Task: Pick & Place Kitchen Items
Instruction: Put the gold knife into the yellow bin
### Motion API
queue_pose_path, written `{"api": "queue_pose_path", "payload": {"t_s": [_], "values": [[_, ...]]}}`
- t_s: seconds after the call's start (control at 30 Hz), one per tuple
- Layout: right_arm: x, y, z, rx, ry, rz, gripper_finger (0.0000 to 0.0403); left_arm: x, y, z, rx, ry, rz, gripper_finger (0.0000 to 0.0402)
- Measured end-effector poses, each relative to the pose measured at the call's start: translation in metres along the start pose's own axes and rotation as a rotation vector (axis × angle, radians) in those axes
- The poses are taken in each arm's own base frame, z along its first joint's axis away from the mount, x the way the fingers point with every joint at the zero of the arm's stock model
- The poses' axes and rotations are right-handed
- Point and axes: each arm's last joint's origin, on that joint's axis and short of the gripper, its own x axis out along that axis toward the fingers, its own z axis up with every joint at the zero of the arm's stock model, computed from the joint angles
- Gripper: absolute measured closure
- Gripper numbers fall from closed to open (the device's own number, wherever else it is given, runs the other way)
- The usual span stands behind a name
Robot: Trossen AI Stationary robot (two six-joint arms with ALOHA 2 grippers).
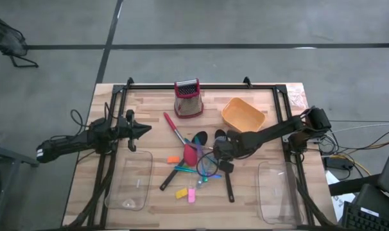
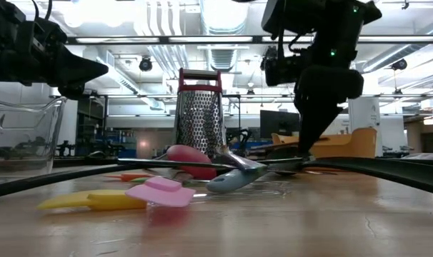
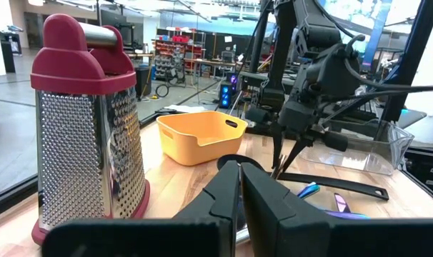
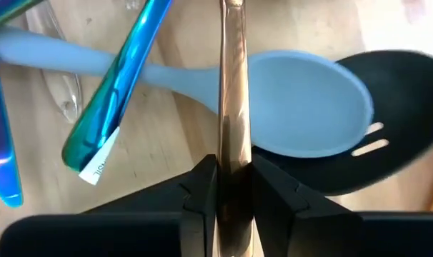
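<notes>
Mid-table lies a pile: two black spoons (image 1: pixel 228 179), one red-headed spoon (image 1: pixel 190 154), one pale blue spoon (image 4: pixel 302 100). Right gripper (image 4: pixel 233 168) pinches a thin copper-coloured stick (image 4: pixel 232 78) there. Left gripper (image 3: pixel 239 187), at table's left, is pressed together.

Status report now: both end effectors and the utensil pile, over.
Right end effector shut on copper stick in the utensil pile. Left end effector shut, waiting left of pile. Blue spoon lies under the stick.
</notes>
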Motion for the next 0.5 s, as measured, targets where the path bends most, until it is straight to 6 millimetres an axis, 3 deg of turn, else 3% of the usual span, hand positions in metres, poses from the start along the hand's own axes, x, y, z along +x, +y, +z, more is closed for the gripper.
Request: {"api": "queue_pose_path", "payload": {"t_s": [0.5], "values": [[-0.012, -0.010, -0.008, 0.072, 0.021, -0.126, 0.0337, 0.000, 0.000, 0.000, 0.000, 0.000, 0.000, 0.0378]]}}
